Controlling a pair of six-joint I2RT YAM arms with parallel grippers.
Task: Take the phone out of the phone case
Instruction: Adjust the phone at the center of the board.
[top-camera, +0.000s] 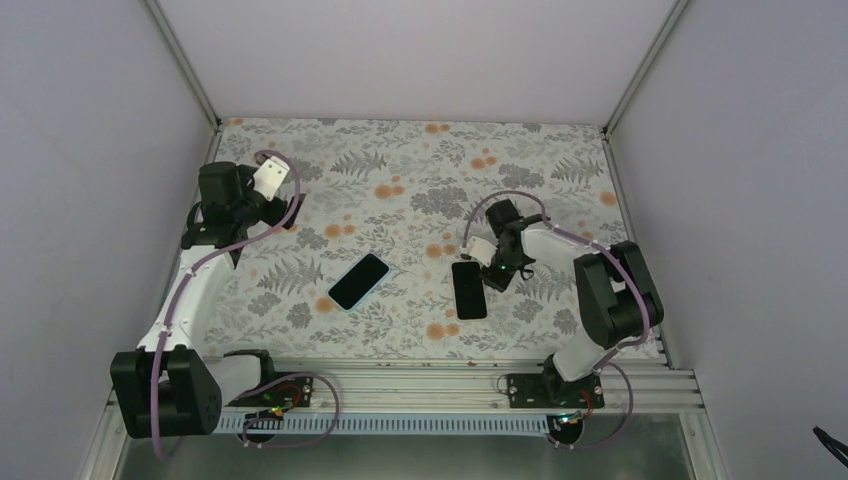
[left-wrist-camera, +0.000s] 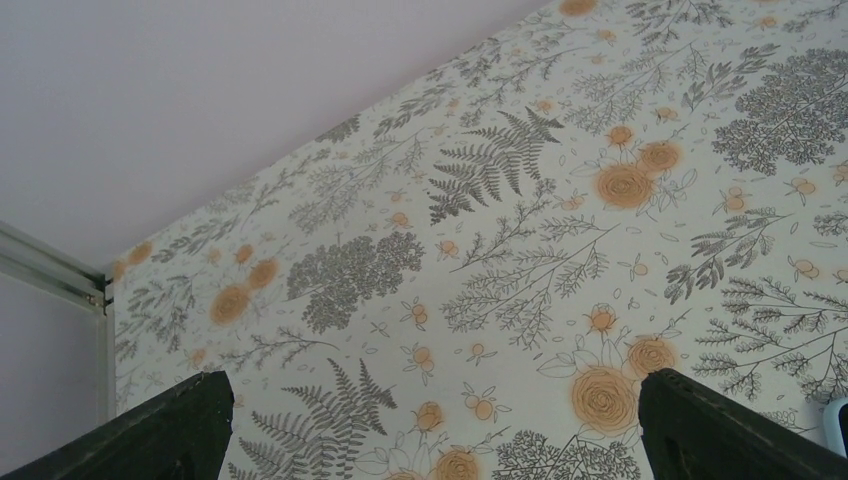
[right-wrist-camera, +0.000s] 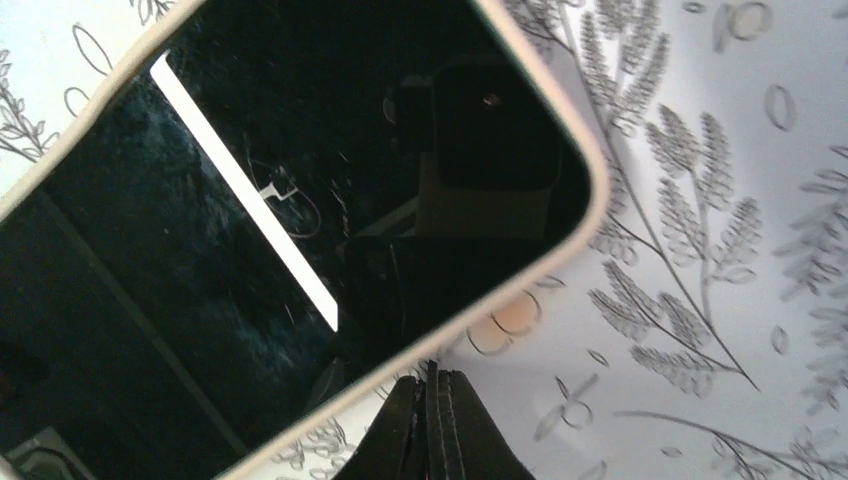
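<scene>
The phone (right-wrist-camera: 300, 200) lies flat on the flowery table cloth (top-camera: 400, 170), a bit right of the middle. It sits inside its pale phone case (right-wrist-camera: 598, 195), and the case rim runs all round the dark screen. The screen is black and shiny. It shows a bright strip of light and a dim mirror picture of the camera above it.

The right gripper (right-wrist-camera: 432, 382) is down low at one long side of the phone. Its two fingers are pressed tight together, and nothing shows between them. The tips sit right at the case rim, but I cannot tell if they touch it.

Another black flat thing shaped like a phone (top-camera: 358, 281) lies tilted near the middle of the table. It is to the left of the cased phone and apart from it. It is a phone too.

The left gripper (left-wrist-camera: 432, 378) is up near the far left side of the table, well away from both. Its fingers are spread wide and hold nothing, with only cloth below them.

Pale walls (top-camera: 90, 150) stand on the left, the back and the right. A metal rail (top-camera: 420, 385) runs along the near edge, and a metal post (left-wrist-camera: 50, 265) stands in the corner. There is bare cloth around the phone, except where the right gripper is.
</scene>
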